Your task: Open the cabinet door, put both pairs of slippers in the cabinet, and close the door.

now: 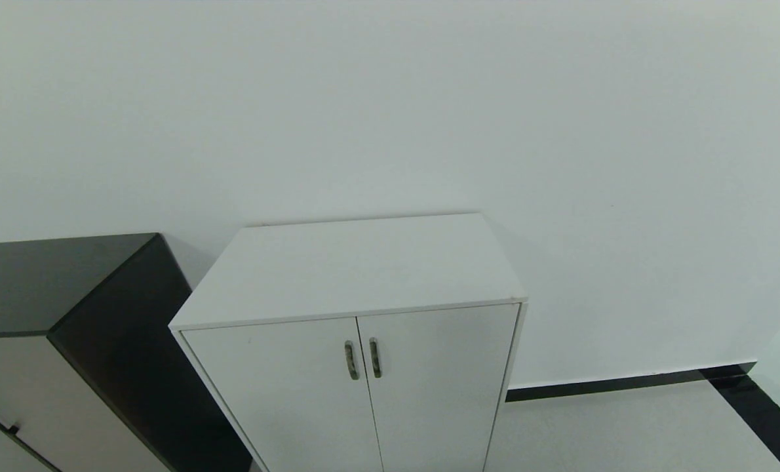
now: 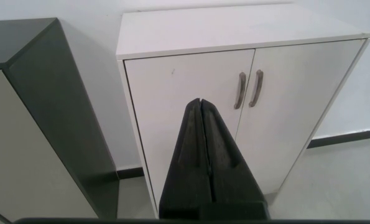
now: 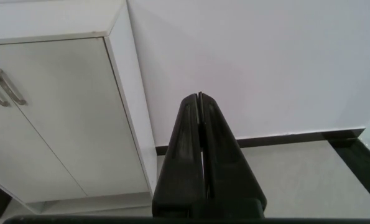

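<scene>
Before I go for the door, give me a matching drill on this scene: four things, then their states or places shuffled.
1. cabinet doors
2. left claw
3. right claw
4. dark cabinet

A. shut, aimed at the wall
B. both closed
C. left of the white cabinet
D. shut, aimed at the left door

Pairs: 1-B, 2-D, 3-A, 4-C

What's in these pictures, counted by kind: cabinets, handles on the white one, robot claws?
Cabinets: 2, white cabinet and dark cabinet
Handles: 2, left handle and right handle
Grippers: 2, left gripper and right gripper
Total: 6
</scene>
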